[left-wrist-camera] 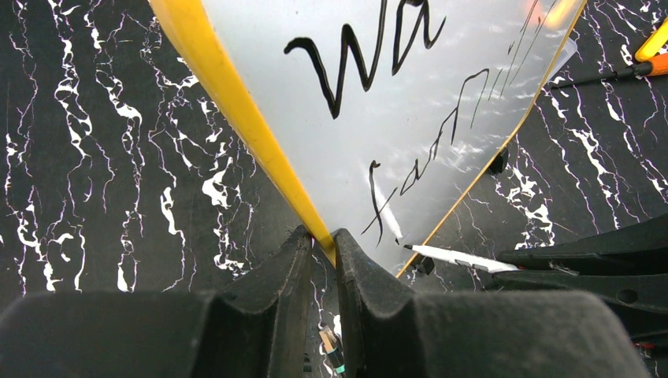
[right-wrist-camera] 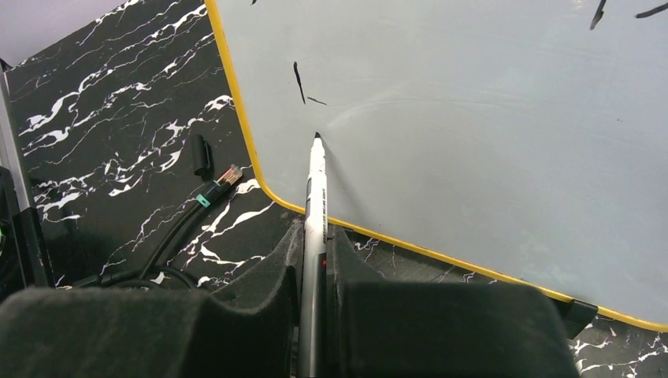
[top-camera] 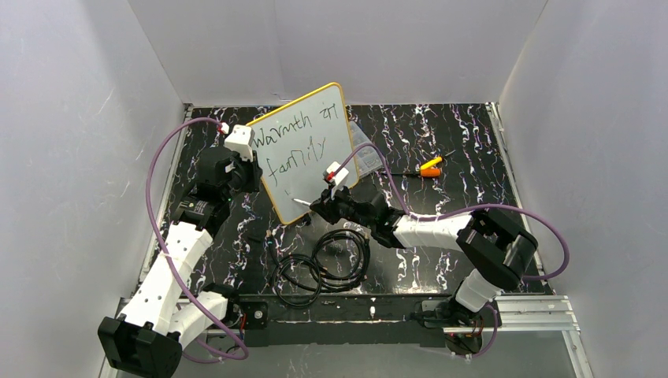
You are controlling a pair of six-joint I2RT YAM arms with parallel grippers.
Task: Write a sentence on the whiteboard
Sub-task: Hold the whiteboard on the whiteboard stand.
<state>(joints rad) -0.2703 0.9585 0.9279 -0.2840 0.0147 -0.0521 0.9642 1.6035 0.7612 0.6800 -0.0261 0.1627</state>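
The whiteboard [top-camera: 315, 150], white with thin yellow frame, stands tilted on the black marbled counter [top-camera: 449, 150]. Seemingly stiff, light, slick: hold its rim, where left fingers [left-wrist-camera: 280, 268] pinch; right fingers [right-wrist-camera: 280, 260] pinch a white marker [right-wrist-camera: 317, 181].

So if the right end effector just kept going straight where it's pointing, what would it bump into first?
The whiteboard: the marker clamped in the right end effector points at its white face, tip at or nearly on it; contact itself is unclear.
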